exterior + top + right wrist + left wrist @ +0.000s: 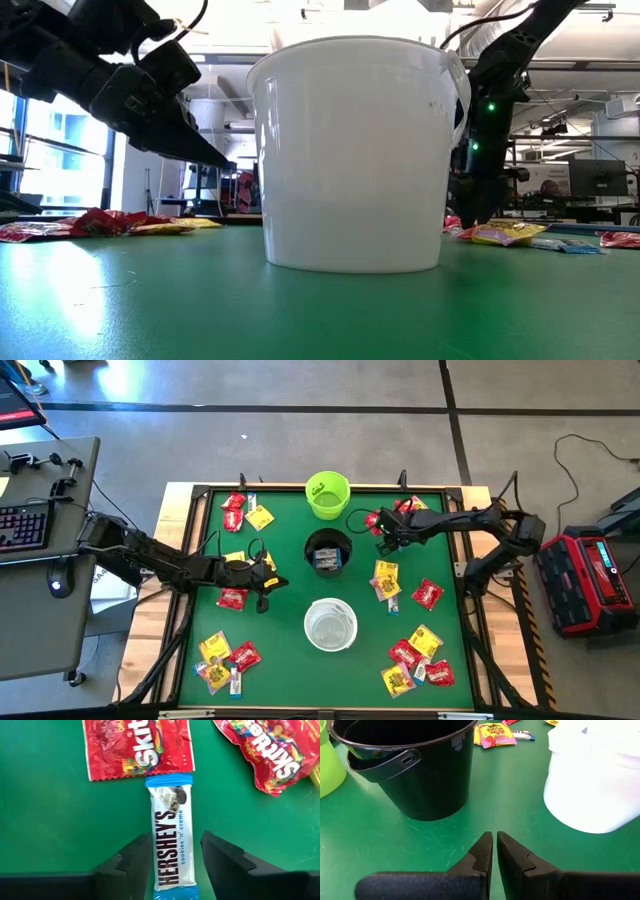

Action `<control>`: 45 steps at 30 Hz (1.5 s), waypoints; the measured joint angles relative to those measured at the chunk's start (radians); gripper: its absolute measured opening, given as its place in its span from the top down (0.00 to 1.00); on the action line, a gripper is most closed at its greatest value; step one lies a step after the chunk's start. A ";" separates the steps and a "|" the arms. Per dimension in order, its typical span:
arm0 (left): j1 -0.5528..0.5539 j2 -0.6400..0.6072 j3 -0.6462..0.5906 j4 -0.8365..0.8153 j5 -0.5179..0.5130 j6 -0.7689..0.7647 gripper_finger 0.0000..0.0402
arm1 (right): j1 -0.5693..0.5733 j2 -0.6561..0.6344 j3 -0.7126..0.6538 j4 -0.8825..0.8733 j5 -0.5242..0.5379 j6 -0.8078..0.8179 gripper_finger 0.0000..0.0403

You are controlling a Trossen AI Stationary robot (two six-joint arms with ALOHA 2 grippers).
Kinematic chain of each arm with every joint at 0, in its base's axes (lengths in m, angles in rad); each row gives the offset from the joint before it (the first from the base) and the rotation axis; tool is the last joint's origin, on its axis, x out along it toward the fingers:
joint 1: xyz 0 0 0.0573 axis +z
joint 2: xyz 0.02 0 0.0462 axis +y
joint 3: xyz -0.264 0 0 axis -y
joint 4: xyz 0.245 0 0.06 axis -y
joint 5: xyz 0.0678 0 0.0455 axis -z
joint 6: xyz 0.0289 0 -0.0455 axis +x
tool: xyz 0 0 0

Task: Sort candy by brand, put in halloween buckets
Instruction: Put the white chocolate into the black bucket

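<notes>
So the green counter [290, 660] takes up about a quarter of the overhead shot, with three buckets in a line down the middle: lime green bucket [327, 495] at the far edge, black bucket [327, 552] in the centre, white bucket [330, 624] nearest the front. The black one has a couple of blue-and-white bars sitting in it already.

Candy is scattered in clumps all over. There are red and yellow packets [245, 512] in the far left corner, another bunch [225, 660] front left, a pile [418, 657] front right, and a few [405, 588] on the right side between those.

Left claw [266, 586] is parked on the left side of the counter, just left of the gap between the black and white buckets, tips pinched together with nothing in them. A red packet [232, 598] lies right beside it.

Right claw [175, 851] is down at the far right, next to the green bucket, fingers spread either side of a white Hershey's bar [173, 837], not clearly squeezing it. A red Skittles packet [137, 747] touches the bar's far end, and another Skittles packet [262, 750] lies off to the side.
</notes>
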 joint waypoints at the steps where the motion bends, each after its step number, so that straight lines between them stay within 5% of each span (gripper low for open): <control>1: 0.000 0.000 0.000 -0.001 0.000 0.000 0.96 | -0.005 0.000 0.000 0.001 -0.004 -0.006 0.58; 12: 0.000 0.000 0.000 -0.005 0.000 -0.001 0.96 | -0.073 0.045 0.004 0.047 -0.110 -0.103 0.53; 26: 0.000 0.000 0.000 -0.007 0.000 -0.011 0.96 | -0.073 0.041 0.005 0.111 -0.089 -0.166 0.96; 45: 0.000 0.000 0.000 -0.008 0.000 -0.018 0.96 | 0.013 -0.153 -0.001 0.103 -0.119 -0.195 1.00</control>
